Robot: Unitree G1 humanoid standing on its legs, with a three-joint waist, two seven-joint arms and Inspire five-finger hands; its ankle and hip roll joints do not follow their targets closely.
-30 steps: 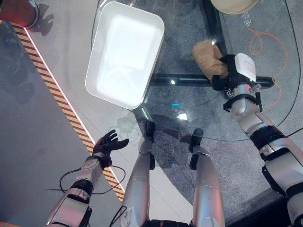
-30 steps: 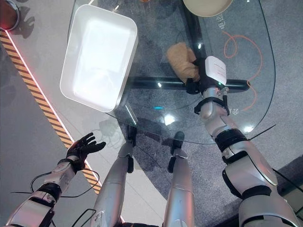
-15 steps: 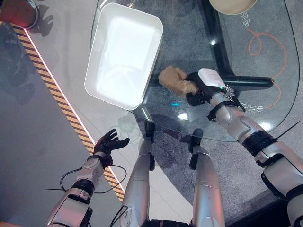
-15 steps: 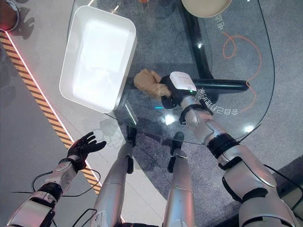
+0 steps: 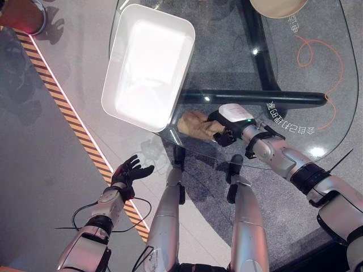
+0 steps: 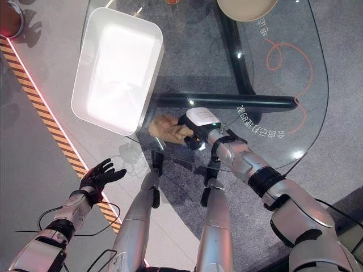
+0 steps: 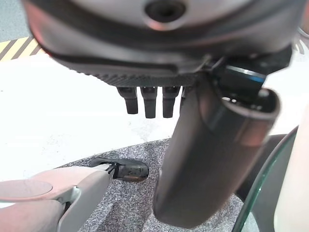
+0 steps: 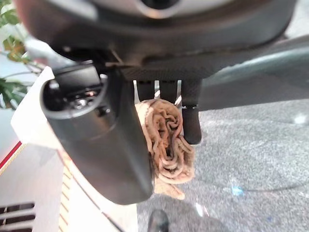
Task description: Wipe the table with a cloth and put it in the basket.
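Left eye view: you see the glass worktop (image 5: pixel 295 73) from above, with the right robot hand (image 5: pixel 227 122) near its near-left edge and the tan cloth (image 5: pixel 195 124) bunched in its grip.
Cloth position: it sits on the glass just past the fingertips, on the side toward the white basket (image 5: pixel 148 63), close to the worktop's near rim.
Cloth axis: the bundle runs roughly in line with the forearm, pointing toward the robot's left.
Key relation: the basket lies just up and to the left of the cloth, its near corner close beside it; in my judgement the drop calls for a short carry that way and a lift over the basket wall.
Nearer hand: the right robot hand holds the cloth, while the left robot hand (image 5: pixel 129 171) hangs over the floor, well apart from the worktop, fingers spread and holding nothing.
Right wrist view: you get what the head views hide, the folded cloth (image 8: pixel 166 137) pinched between the thumb and the curled fingers (image 8: pixel 192 123).
Head views add: how basket, cloth and worktop edge lie relative to one another.
Other object: a beige bowl (image 5: pixel 278 5) sits at the far edge.
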